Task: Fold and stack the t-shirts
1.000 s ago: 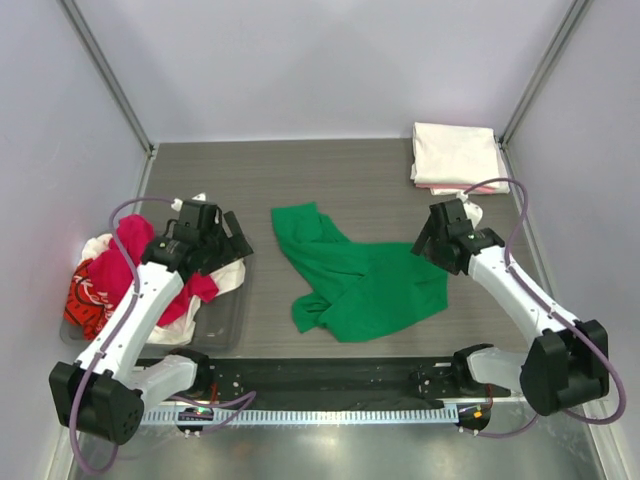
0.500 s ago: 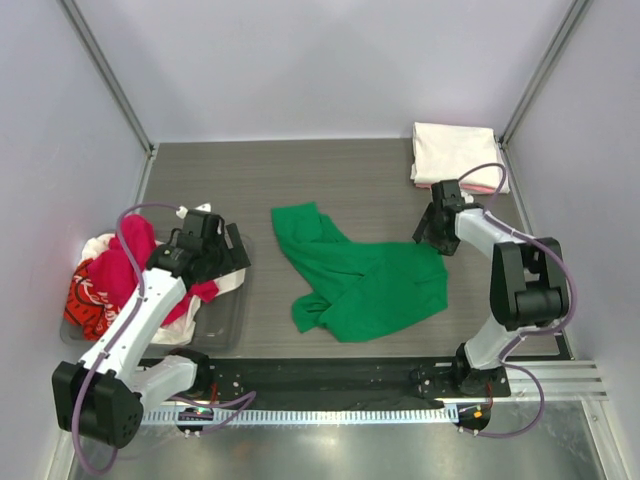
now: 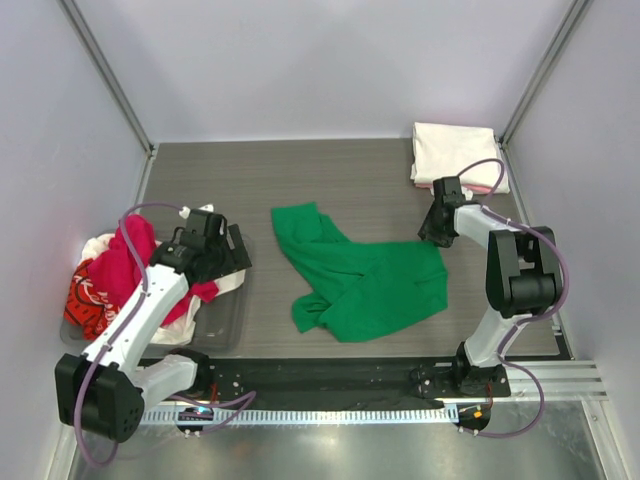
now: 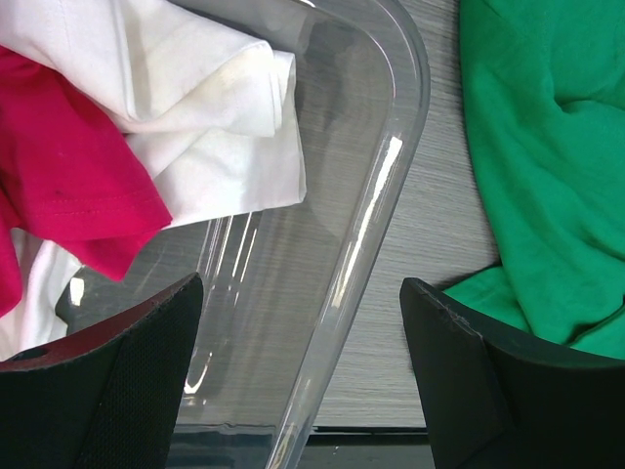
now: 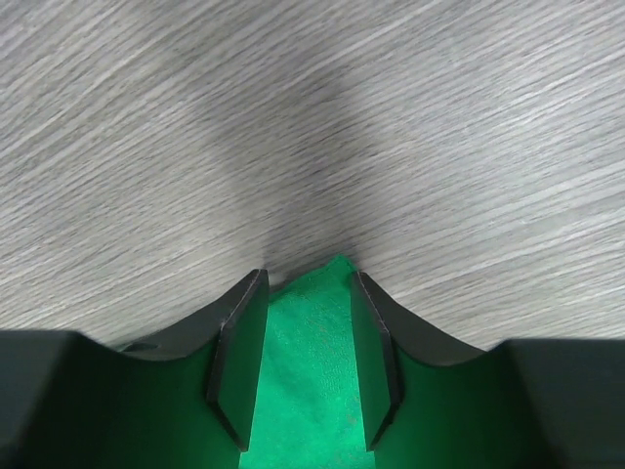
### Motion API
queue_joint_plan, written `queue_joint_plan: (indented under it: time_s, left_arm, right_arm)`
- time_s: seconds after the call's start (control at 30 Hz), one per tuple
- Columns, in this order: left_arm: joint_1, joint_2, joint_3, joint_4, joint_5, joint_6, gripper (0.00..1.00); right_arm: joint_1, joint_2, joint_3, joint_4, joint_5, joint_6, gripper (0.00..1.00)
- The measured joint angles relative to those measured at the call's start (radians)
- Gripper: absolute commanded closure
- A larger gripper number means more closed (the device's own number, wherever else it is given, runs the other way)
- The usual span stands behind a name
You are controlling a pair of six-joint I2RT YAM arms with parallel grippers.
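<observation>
A bright green t-shirt (image 3: 370,285) lies crumpled in the middle of the table. My right gripper (image 3: 433,230) is down at its far right corner. In the right wrist view the jaws (image 5: 308,293) are part open and closing, and the green corner (image 5: 309,371) lies between the pads. My left gripper (image 3: 232,252) is open and empty over the right rim of the clear bin (image 3: 228,318). In the left wrist view (image 4: 301,332) it straddles the rim (image 4: 391,186). White (image 4: 215,127) and magenta (image 4: 68,186) tees lie inside, and green cloth (image 4: 547,147) shows at the right.
The bin at the left holds a heap of magenta (image 3: 125,260), white (image 3: 98,245) and red printed (image 3: 85,300) tees. A folded cream-white and pink stack (image 3: 455,155) sits at the back right corner. Walls close in on three sides.
My right arm has swung in, and its gripper has moved slightly back and left and settled over the green shirt's corner. My left gripper has barely shifted.
</observation>
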Motion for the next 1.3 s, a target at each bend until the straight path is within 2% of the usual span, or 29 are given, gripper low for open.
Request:
queue_joint_plan:
  time_s: [0.1, 0.47, 0.7, 0.87, 0.93, 0.97, 1.13, 1.3]
  left_arm:
    - [0.000, 0.005, 0.000, 0.000, 0.000, 0.000, 0.18]
    - [0.000, 0.019, 0.000, 0.000, -0.002, 0.000, 0.18]
    - [0.000, 0.062, 0.003, 0.000, -0.002, -0.005, 0.18]
    - [-0.009, 0.143, 0.081, -0.007, -0.002, -0.006, 0.18]
    - [-0.012, 0.183, 0.142, -0.006, -0.002, -0.005, 0.18]
    - [-0.013, 0.206, 0.177, -0.002, -0.002, -0.005, 0.18]
    - [-0.013, 0.332, 0.355, 0.007, -0.003, -0.004, 0.18]
    - [-0.016, 0.548, 0.567, 0.022, -0.006, -0.003, 0.19]
  right_arm:
    - [0.000, -0.006, -0.010, 0.014, 0.002, -0.004, 0.48]
    - [0.000, -0.025, -0.010, -0.005, 0.048, -0.048, 0.47]
    - [-0.002, -0.011, 0.009, -0.009, 0.045, -0.059, 0.57]
    - [-0.002, 0.011, 0.009, -0.002, 0.024, -0.059, 0.59]
    - [-0.002, 0.011, 0.009, 0.001, 0.018, -0.059, 0.64]
    - [-0.002, 0.011, 0.008, 0.002, 0.014, -0.060, 0.74]
    - [-0.004, 0.009, -0.001, 0.013, 0.000, -0.067, 0.99]
    - [-0.008, 0.000, -0.019, 0.042, -0.047, -0.072, 0.99]
